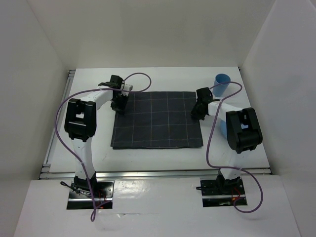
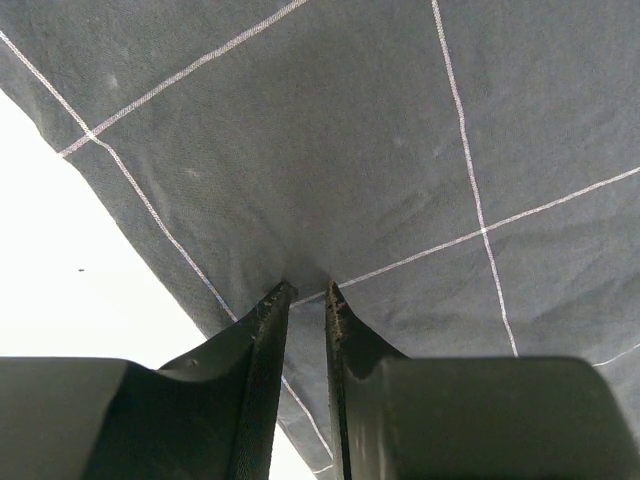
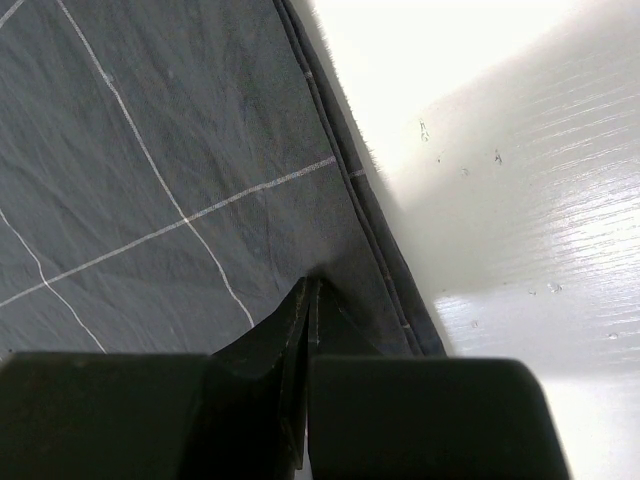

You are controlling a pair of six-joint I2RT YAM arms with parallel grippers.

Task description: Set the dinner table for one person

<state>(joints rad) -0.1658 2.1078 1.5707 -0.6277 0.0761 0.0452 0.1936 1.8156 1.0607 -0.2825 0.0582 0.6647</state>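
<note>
- Tabletop first: the dinner table (image 1: 148,79) is the big plain white surface filling my overhead view, with a metal rail (image 1: 148,173) along its near edge and white walls on three sides.
- A dark grey checked cloth mat (image 1: 158,121) lies flat on it, roughly in the middle, between my two arms. Its near edge sits slightly skewed to the rail.
- My left gripper (image 1: 119,102) is down at the mat's far left corner. On the left wrist camera the left gripper (image 2: 305,290) shows its two fingers only a narrow slit apart, and the mat (image 2: 330,150) lies flat beneath the tips, so it has no pinch of the fabric.
- My right gripper (image 1: 198,111) is down at the far right side of the mat. On the right wrist camera the right gripper (image 3: 310,283) has its fingers pressed fully together, with creases in the mat (image 3: 170,150) running into the tips just inside the hemmed edge; it has nipped the fabric there.
- A blue cup (image 1: 222,84) stands upright on the white surface near the far right corner, off the mat and apart from the right gripper.
</note>
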